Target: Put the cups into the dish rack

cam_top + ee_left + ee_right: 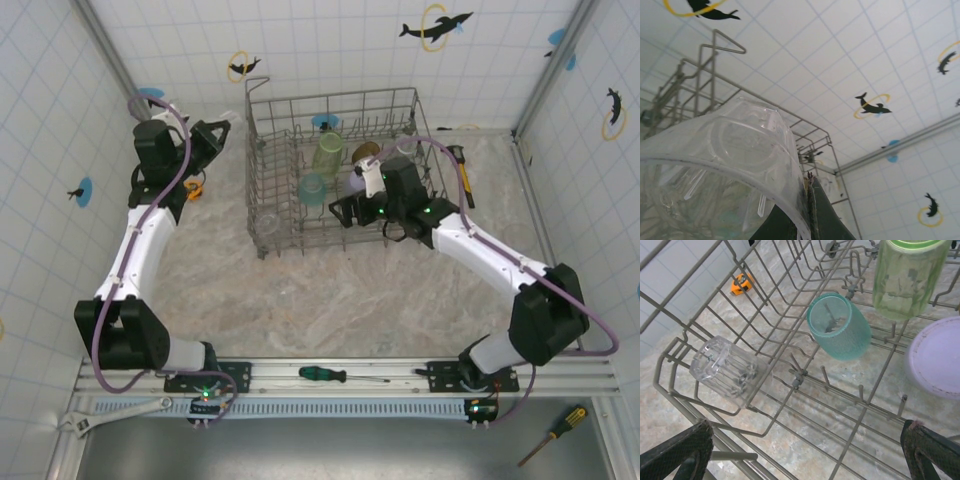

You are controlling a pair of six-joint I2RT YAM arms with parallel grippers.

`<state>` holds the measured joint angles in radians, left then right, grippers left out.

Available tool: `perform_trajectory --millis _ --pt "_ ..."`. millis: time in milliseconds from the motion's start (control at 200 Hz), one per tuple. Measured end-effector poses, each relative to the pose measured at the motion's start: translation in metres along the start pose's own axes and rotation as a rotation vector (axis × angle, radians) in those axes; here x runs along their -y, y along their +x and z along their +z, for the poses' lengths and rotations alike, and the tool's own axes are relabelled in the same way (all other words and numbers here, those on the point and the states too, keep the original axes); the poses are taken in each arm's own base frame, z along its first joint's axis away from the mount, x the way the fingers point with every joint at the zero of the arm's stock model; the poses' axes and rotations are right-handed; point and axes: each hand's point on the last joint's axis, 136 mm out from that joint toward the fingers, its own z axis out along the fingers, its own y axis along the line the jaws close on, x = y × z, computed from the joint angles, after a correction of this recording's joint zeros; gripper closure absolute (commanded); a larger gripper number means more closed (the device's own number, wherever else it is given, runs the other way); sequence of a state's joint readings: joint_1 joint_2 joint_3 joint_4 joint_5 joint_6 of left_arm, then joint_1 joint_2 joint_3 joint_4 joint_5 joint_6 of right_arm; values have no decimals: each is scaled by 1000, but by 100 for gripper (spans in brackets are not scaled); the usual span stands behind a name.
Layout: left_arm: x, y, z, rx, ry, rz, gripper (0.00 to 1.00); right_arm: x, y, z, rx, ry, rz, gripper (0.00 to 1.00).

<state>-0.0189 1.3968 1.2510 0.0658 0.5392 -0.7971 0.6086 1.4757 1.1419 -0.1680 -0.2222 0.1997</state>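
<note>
With left gripper (218,130) clamped on a clear cup (730,150) beside the dish rack (330,96) and right gripper (805,450) spread wide, empty, over its tines; finds green cup (910,277), teal cup (840,332), lilac cup (935,357), amber cup (365,152) and 2 clear tumblers (725,370) already racked; leaves the held cup to load.

We see the grey wire dish rack (272,175) at the table's far middle, tines up. Inside, L to R: a faceted clear cup (725,370) standing base up in the near-left corner; a teal cup (840,327) upside down among the tines, base showing; a tall pale green tumbler (910,277), approx. upright; a lilac cup (935,357), prob. base up. An amber cup (365,153) sits further back. Another clear tumbler (735,165) is raised outside the rack, by its left wall.
</note>
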Motion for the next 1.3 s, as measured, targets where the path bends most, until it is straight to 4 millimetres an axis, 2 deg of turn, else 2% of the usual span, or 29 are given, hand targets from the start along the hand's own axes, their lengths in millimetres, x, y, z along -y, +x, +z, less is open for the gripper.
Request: perform_trajectory --millis 190,455,640,1066,1301 --pt "19 8 5 -44 110 -15 100 5 -7 2 4 -42 74 0" --pt "43 47 25 -180 219 -26 100 18 -34 -3 83 -166 241 0" --pt "48 65 37 -252 259 -62 100 21 -54 -1 135 -259 327 0" --pt "65 88 59 -345 327 -155 100 20 -84 9 200 -434 460 0" --pt "65 99 70 -386 326 -253 100 17 -100 13 233 -512 487 0"
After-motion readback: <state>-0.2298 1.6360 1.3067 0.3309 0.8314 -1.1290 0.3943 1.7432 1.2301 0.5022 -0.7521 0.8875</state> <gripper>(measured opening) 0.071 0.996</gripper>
